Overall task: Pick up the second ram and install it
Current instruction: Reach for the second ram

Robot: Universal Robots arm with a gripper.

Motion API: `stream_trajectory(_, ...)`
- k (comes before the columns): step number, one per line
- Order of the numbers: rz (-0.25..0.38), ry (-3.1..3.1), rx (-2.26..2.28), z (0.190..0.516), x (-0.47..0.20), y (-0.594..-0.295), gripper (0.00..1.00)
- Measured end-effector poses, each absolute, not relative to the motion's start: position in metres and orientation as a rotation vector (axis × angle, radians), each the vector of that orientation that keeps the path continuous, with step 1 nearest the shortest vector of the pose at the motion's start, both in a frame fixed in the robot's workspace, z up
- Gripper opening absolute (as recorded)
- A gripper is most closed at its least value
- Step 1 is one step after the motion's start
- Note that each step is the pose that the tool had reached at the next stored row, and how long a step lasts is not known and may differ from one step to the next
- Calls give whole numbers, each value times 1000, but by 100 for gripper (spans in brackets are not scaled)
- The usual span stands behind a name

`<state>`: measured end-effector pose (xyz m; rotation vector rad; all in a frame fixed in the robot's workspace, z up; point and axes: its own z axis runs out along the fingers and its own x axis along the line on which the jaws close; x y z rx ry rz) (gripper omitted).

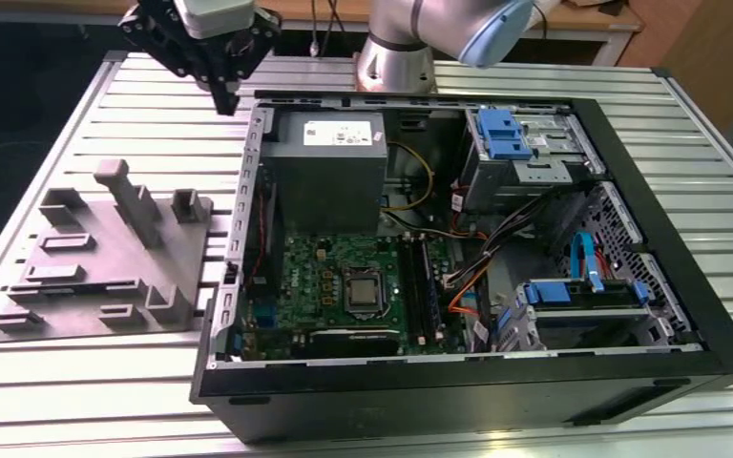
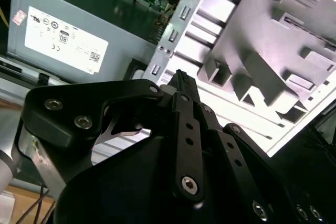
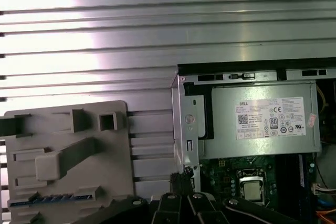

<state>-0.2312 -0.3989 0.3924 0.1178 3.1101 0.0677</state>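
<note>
Over the slatted table [image 1: 61, 134], beside the open computer case [image 1: 679, 239] at its power supply [image 1: 328, 167] corner: hovering the gripper [image 1: 224, 103], pressing its fingertips [image 2: 185, 85] together, gripping nothing. Seating the second ram [image 3: 47, 199] in a slot of the grey fixture [image 3: 63, 129], apart from the gripper, showing it as a thin blue strip in the first wrist view. Placing that fixture on the table at the exterior view's left of the case.

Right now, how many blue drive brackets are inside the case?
2, both toward the exterior view's right: upper bracket in the corner nearest the arm base, lower bracket below the blue cable. Cables may hide more.
</note>
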Motion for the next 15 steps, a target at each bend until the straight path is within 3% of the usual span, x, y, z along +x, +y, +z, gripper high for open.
stream_trajectory(15,68,3110,118,391,-274,-399,10)
